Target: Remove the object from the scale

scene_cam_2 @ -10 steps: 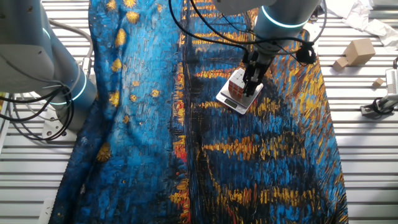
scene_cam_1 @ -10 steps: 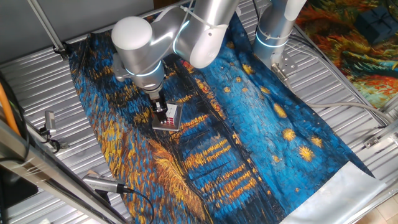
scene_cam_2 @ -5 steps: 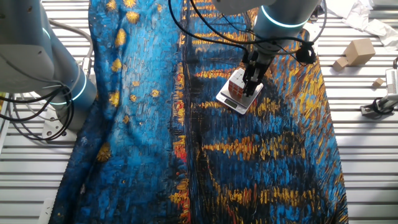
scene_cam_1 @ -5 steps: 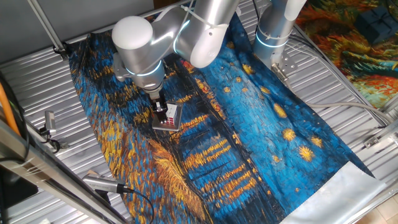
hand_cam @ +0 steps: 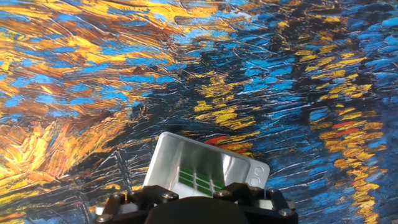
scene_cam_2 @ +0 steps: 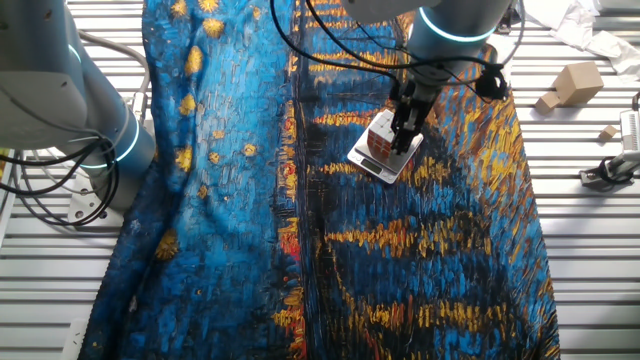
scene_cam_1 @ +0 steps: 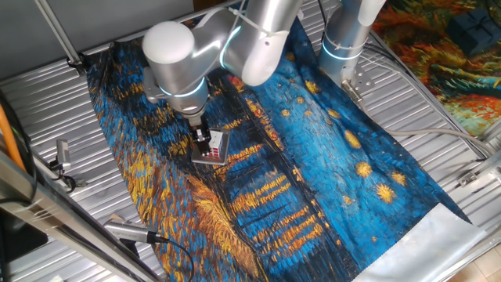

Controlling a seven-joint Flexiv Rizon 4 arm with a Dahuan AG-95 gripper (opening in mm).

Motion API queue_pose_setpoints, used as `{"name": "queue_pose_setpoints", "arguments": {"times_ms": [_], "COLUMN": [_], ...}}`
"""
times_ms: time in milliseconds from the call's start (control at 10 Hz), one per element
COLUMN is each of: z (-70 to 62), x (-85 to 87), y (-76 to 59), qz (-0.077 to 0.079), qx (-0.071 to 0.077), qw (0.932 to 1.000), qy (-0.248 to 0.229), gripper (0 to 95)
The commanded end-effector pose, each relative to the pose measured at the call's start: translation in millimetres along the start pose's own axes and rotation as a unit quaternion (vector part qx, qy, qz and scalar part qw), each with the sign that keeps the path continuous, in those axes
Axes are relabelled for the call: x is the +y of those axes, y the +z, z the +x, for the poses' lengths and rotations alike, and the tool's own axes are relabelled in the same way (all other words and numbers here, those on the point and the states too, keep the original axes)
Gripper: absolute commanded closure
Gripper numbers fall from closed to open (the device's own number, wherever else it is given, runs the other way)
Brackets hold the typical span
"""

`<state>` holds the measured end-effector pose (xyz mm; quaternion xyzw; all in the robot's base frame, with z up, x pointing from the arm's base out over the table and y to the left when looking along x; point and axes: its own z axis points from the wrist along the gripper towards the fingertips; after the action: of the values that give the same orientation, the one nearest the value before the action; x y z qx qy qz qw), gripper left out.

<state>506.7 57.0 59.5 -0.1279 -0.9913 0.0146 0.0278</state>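
The puzzle cube [scene_cam_1: 216,144], with white and red stickers, sits on the scale [scene_cam_1: 205,159], a thin grey plate on the painted cloth. It also shows in the other fixed view [scene_cam_2: 380,137] on the scale [scene_cam_2: 377,164]. My gripper [scene_cam_1: 203,139] comes down from above and its fingers close on the cube's sides; in the other fixed view the gripper [scene_cam_2: 404,128] covers the cube's right part. In the hand view the scale [hand_cam: 180,157] lies just ahead, with green cube stickers [hand_cam: 194,180] at its near edge. My fingertips are hidden there.
A blue and orange painted cloth [scene_cam_1: 313,164] covers the metal slatted table. A second robot arm's base [scene_cam_2: 110,140] stands at the cloth's edge. A small cardboard box [scene_cam_2: 577,80] and metal clamps [scene_cam_2: 612,165] lie on the slats off the cloth.
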Motion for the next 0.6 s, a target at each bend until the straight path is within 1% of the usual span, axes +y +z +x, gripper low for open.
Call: {"name": "queue_pose_setpoints", "arguments": {"times_ms": [100,200,300,400,500,600], "z": [0.5,0.5,0.6,0.6,0.6,0.6], "x": [-0.2,-0.2,-0.3,-0.3,-0.3,-0.3], "y": [-1.5,-1.5,-1.5,-1.5,-1.5,-1.5], "qz": [-0.003,0.002,0.008,0.010,0.019,0.018], "qx": [0.002,-0.003,-0.004,-0.005,-0.005,-0.004], "qw": [1.0000,1.0000,1.0000,0.9999,0.9998,0.9998], "qy": [-0.002,0.000,0.001,0.001,0.001,0.001], "gripper": [38.0,38.0,38.0,38.0,38.0,38.0]}}
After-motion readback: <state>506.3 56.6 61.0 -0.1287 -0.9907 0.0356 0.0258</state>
